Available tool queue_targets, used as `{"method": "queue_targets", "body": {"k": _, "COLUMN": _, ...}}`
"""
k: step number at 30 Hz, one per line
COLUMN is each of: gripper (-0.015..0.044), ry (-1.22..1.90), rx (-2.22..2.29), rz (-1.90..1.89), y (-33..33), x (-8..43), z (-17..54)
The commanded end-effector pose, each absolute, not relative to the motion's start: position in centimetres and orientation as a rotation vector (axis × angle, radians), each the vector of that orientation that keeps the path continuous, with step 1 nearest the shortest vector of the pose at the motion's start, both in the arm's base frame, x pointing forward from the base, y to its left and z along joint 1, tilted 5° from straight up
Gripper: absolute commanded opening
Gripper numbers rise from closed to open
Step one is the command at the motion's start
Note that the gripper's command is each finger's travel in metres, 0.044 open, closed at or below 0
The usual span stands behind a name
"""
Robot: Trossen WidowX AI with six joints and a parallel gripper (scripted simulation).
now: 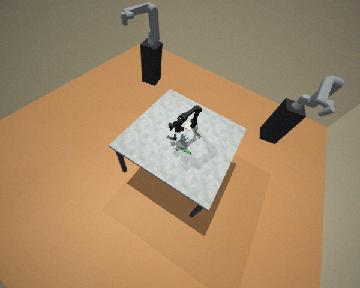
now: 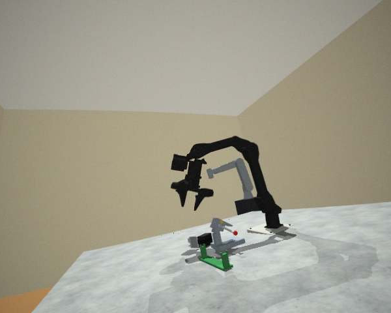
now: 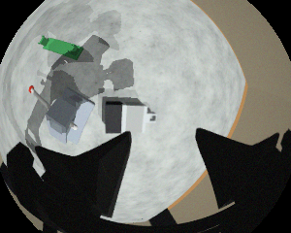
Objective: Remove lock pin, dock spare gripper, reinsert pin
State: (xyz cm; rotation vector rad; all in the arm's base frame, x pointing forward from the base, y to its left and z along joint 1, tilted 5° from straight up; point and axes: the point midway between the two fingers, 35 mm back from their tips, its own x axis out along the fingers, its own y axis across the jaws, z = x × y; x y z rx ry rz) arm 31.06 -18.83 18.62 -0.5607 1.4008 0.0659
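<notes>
My gripper (image 2: 189, 207) (image 3: 164, 135) is open and empty, fingers pointing down, above the table near the spare gripper. The blue-grey mount (image 2: 217, 235) (image 3: 78, 118) stands on the table with its head raised. The lock pin's red ball (image 2: 235, 233) (image 3: 31, 89) is at the end of a thin shaft that sticks out of the mount's head; the head hides the middle of the shaft. The spare gripper (image 2: 204, 238) (image 3: 133, 117), a black and light grey block, lies beside the mount. Its small end piece (image 3: 150, 116) points away from the mount in the wrist view.
A green rack (image 1: 186, 151) (image 2: 216, 263) (image 3: 62, 48) with two uprights stands near the mount. My arm's pale base plate (image 2: 259, 229) is on the table (image 1: 143, 136). Two grey arms on black pedestals (image 1: 151, 63) (image 1: 281, 122) stand on the floor beyond the table.
</notes>
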Motion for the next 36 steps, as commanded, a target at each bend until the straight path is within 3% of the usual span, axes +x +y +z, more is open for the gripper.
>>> {"method": "queue_targets", "body": {"k": 1, "gripper": 0.03, "ry": 1.371, "rx": -0.727, "rz": 0.419, "y": -11.9, "x": 32.1, "z": 19.3}}
{"method": "queue_targets", "body": {"k": 10, "gripper": 0.03, "ry": 1.229, "rx": -0.995, "rz": 1.04, "y": 0.0, "x": 30.3, "z": 21.2}}
{"method": "queue_targets", "body": {"k": 21, "gripper": 0.03, "ry": 1.226, "rx": -0.998, "rz": 1.049, "y": 0.2, "x": 30.2, "z": 21.0}}
{"method": "queue_targets", "body": {"k": 36, "gripper": 0.03, "ry": 1.229, "rx": -0.989, "rz": 1.05, "y": 1.2, "x": 29.9, "z": 13.8}}
